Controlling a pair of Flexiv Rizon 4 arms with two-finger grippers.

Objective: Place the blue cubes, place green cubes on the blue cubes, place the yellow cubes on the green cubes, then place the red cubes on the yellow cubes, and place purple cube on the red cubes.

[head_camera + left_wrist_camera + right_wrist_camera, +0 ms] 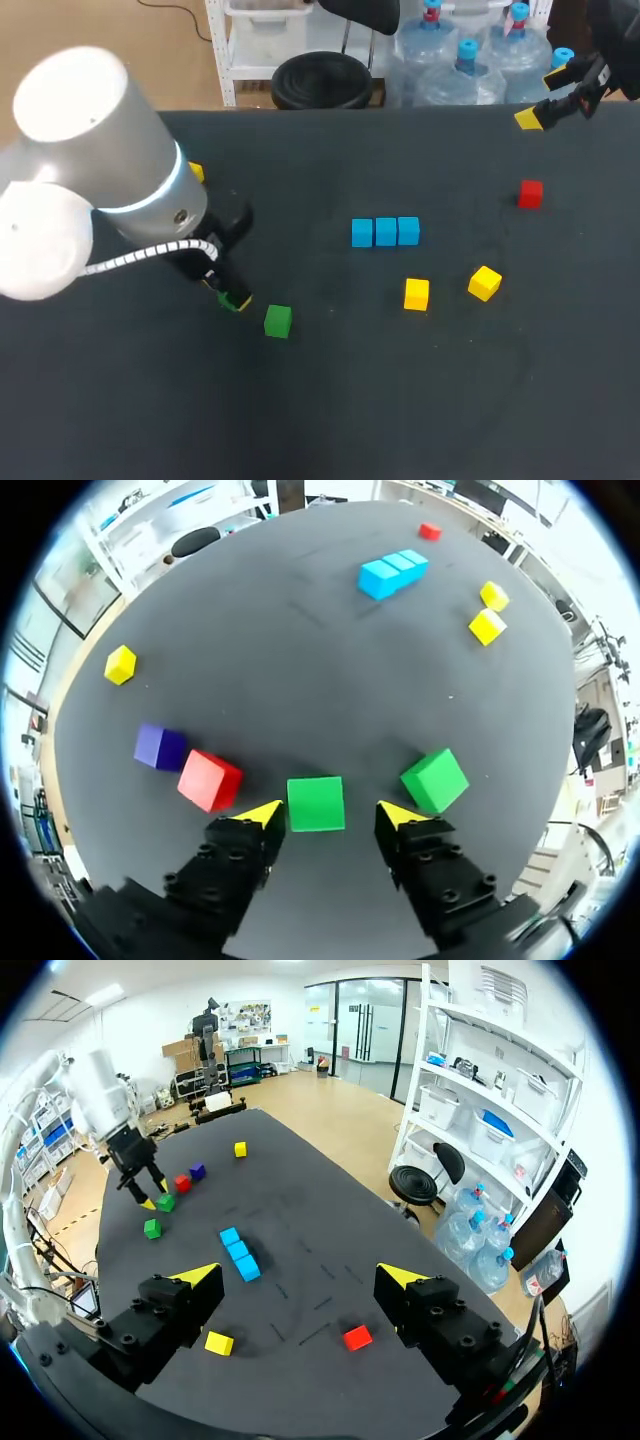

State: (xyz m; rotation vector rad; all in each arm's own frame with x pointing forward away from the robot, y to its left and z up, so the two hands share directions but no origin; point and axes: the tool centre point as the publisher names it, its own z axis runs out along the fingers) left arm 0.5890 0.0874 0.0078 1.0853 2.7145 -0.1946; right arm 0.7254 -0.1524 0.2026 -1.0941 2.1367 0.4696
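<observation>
Low over the table, my left gripper [330, 815] [228, 292] has a green cube [316, 803] [238, 300] between its fingers. One fingertip is at the cube's side, while a gap shows at the other, so it is open. A second green cube [435, 779] [278, 321] lies just beside it. Three blue cubes [385, 232] [392, 573] [238, 1254] form a row mid-table. Two yellow cubes [416, 294] [484, 283] lie in front of the row. A red cube [210, 780], a purple cube [160, 747] and a yellow cube [120, 664] sit by the left gripper. My right gripper [300, 1278] [542, 97] hangs open and empty, high at the far right.
Another red cube [530, 194] [357, 1337] lies alone at the right, under my right gripper. The left arm's big joint [90, 170] hides the far-left table in the head view. Bare black tabletop [400, 400] spreads in front of the cubes.
</observation>
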